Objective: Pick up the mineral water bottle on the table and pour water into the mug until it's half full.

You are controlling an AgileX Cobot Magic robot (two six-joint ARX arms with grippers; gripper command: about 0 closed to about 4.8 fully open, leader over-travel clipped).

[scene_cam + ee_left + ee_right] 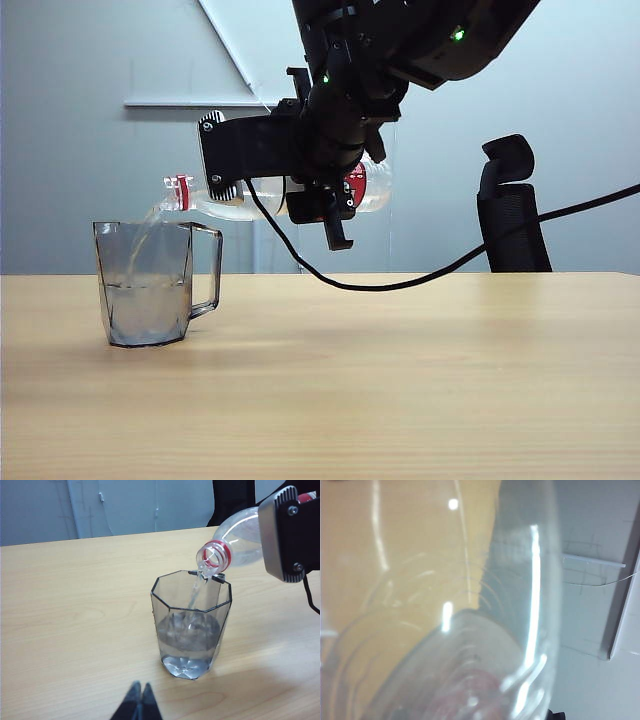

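My right gripper (pixel 332 200) is shut on the mineral water bottle (pixel 265 200), which it holds almost level above the table (pixel 400 380) with the red-ringed neck (pixel 216 555) tipped over the mug's rim. A thin stream of water (pixel 194 592) runs from the mouth into the smoky-grey mug (pixel 145 285). The water in the mug (pixel 145 312) stands at about half its height. In the right wrist view the bottle (pixel 470 630) fills the picture and hides the fingers. My left gripper (pixel 140 700) is held level, shut and empty, off to the left of the mug (pixel 192 625).
A black cable (pixel 400 283) sags from the right arm down to near the tabletop well to the right of the mug. A black office chair (pixel 512 210) stands behind the table's far edge on the right. The right arm's black and silver housing (pixel 292 535) hangs over the bottle.
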